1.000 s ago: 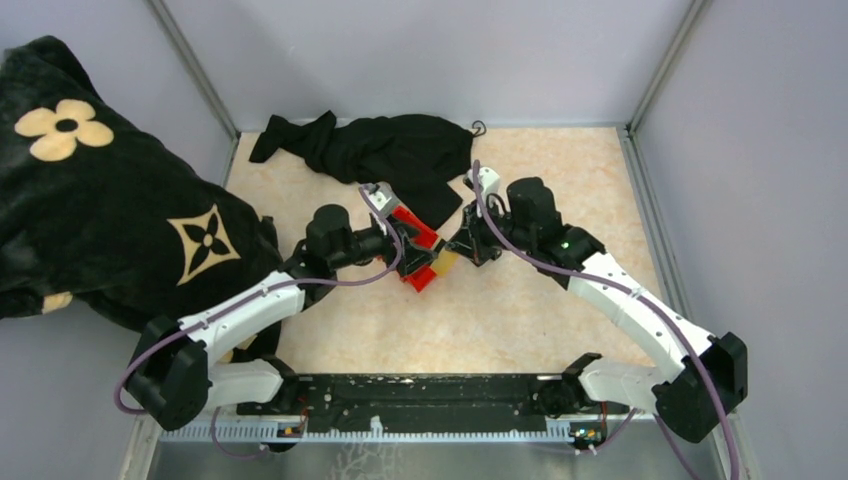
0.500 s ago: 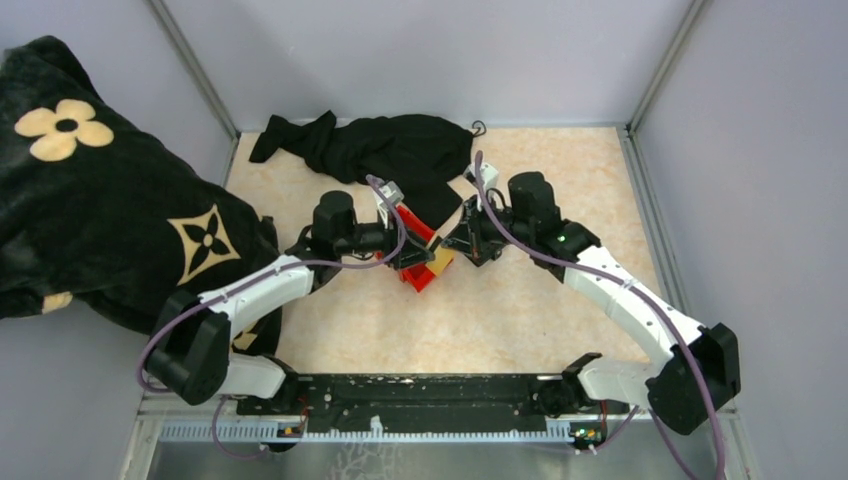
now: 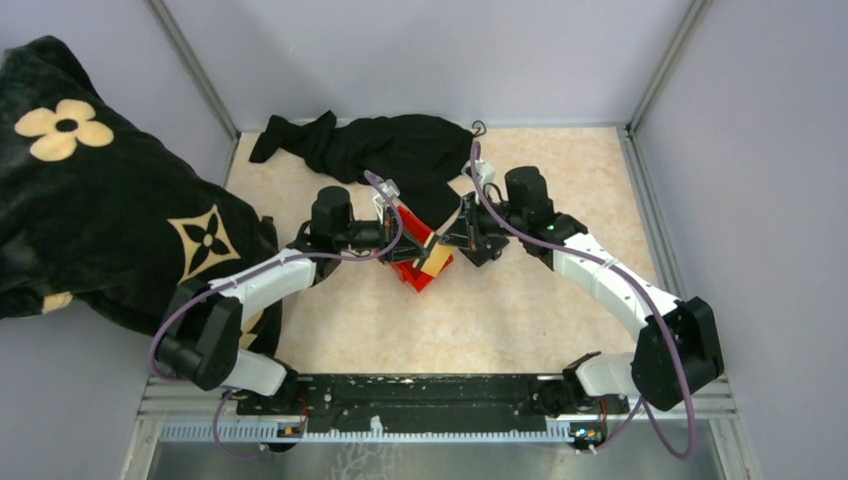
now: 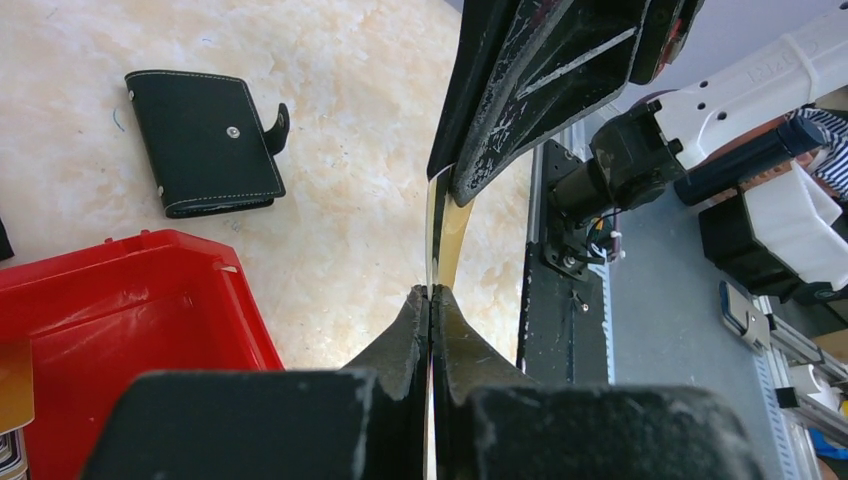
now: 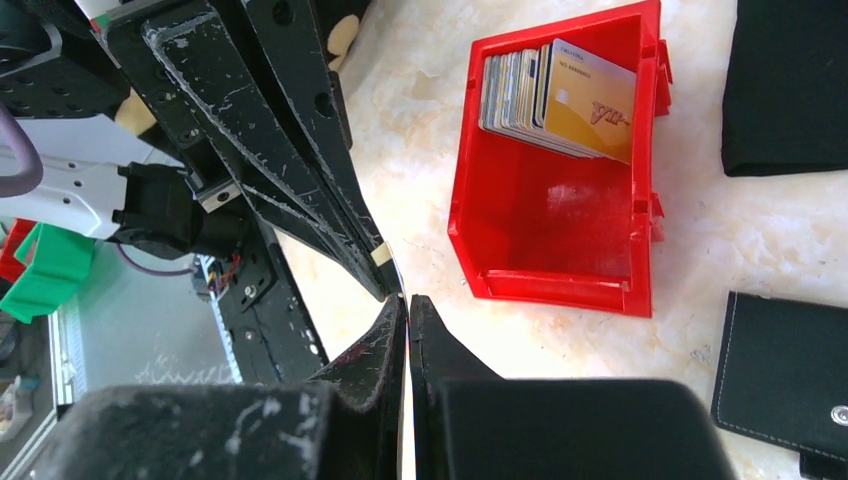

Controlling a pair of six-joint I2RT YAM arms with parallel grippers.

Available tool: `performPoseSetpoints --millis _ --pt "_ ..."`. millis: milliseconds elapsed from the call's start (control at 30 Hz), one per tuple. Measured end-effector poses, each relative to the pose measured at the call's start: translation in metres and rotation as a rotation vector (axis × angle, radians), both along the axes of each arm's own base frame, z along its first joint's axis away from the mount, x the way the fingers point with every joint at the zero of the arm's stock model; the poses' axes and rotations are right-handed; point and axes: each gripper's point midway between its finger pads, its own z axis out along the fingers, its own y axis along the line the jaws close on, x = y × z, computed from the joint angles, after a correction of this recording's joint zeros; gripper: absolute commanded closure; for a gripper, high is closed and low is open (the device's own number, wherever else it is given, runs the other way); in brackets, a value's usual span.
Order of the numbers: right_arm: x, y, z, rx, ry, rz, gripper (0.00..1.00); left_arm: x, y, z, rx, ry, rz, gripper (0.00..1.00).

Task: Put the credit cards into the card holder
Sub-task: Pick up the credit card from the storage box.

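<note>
One tan-gold credit card (image 3: 437, 259) hangs just above the red bin (image 3: 424, 275), pinched from both sides. My left gripper (image 4: 432, 290) is shut on its near edge, where the card (image 4: 440, 235) shows edge-on. My right gripper (image 5: 403, 298) is shut on the opposite edge, and its fingers (image 4: 530, 100) fill the top of the left wrist view. A stack of several more credit cards (image 5: 560, 95) stands upright inside the bin (image 5: 560, 290). The black card holder (image 4: 205, 140) lies closed on the table beside the bin; the holder (image 5: 785, 375) also shows at the right wrist view's lower right.
A black cloth (image 3: 390, 150) lies at the back of the table, touching the bin's far side. A large black blanket with tan flowers (image 3: 100, 200) hangs over the left wall. The arm bases and a black rail (image 3: 420, 392) line the near edge.
My left gripper closed on the card held by my right gripper. The right arm shifted slightly left, still holding the card.
</note>
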Motion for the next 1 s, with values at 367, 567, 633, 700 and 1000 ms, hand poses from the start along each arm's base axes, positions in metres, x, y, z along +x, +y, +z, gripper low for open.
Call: performPoseSetpoints --millis 367,567,633,700,1000 --pt "0.015 -0.014 -0.003 -0.006 -0.037 -0.116 0.51 0.01 -0.004 0.007 -0.055 0.016 0.036 1.0" --pt "0.009 -0.032 -0.002 0.009 -0.095 -0.217 0.5 0.017 -0.006 0.008 -0.121 0.067 0.101 1.0" --pt "0.008 -0.035 -0.005 0.018 -0.099 -0.24 0.5 0.019 -0.007 0.008 -0.145 0.1 0.111 1.0" --pt "0.007 -0.036 -0.01 0.029 -0.095 -0.256 0.5 0.021 -0.01 0.009 -0.17 0.126 0.116 1.0" --pt "0.009 -0.033 -0.014 0.09 -0.085 -0.282 0.52 0.018 -0.022 0.015 -0.235 0.188 0.097 1.0"
